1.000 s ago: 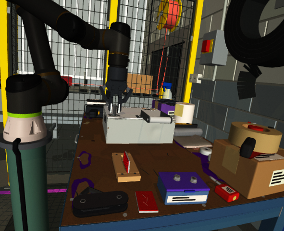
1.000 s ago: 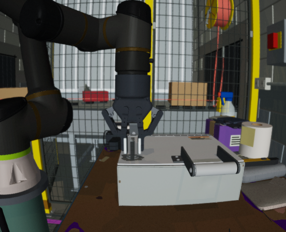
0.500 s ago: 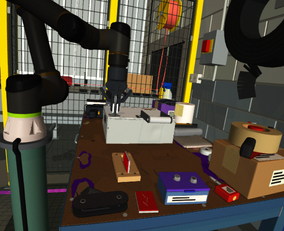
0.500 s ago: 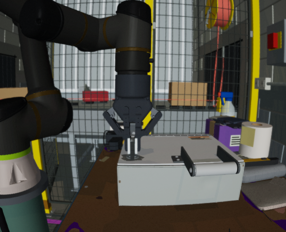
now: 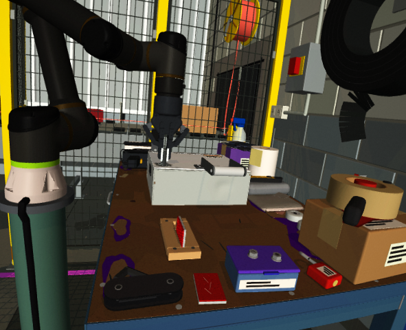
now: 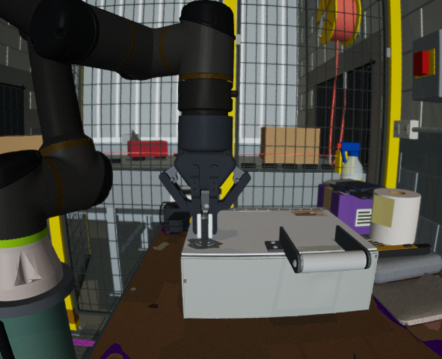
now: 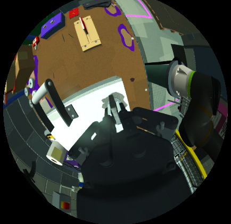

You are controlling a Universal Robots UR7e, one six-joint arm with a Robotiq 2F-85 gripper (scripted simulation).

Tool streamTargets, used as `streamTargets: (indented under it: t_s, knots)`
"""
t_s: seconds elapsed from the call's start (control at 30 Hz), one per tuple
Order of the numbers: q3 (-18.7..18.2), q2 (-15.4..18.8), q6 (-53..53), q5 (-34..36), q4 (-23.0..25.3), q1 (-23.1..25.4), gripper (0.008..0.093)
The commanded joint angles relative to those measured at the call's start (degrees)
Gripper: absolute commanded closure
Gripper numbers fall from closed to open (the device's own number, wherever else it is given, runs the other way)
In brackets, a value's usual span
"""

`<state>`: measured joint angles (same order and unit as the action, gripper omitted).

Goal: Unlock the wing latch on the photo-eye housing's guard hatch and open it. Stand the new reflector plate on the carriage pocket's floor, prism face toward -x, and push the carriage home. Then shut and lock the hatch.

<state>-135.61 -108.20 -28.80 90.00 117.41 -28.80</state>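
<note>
The grey photo-eye housing (image 5: 197, 183) sits at the middle of the brown bench, its guard hatch (image 6: 267, 228) lying flat on top with a bar handle (image 6: 331, 259) at its front right. The wing latch (image 6: 204, 240) stands at the hatch's left front corner. My gripper (image 6: 204, 228) points straight down over that corner and is closed on the wing latch (image 7: 114, 103). The red reflector plate (image 5: 181, 231) stands on edge in a wooden holder (image 5: 180, 240) nearer the front of the bench.
A cardboard box (image 5: 364, 238) with a tape roll (image 5: 364, 195) stands at the right front. A purple-lidded box (image 5: 262, 268), a red pad (image 5: 209, 287) and a black case (image 5: 142, 289) lie along the front edge. A paper roll (image 5: 264, 160) stands behind the housing's right end.
</note>
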Motion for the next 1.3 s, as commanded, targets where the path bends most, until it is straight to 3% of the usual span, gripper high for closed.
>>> streamTargets:
  t_s: [0.0, 0.33, 1.27]
  knots:
    - [0.02, -0.01, 0.00, 0.00, 0.03, 0.00, 0.0934]
    - [0.02, -0.01, -10.97, 0.00, 0.03, 0.00, 0.0934]
    - [0.14, 0.07, -11.21, 0.00, 0.00, 0.04, 0.0934]
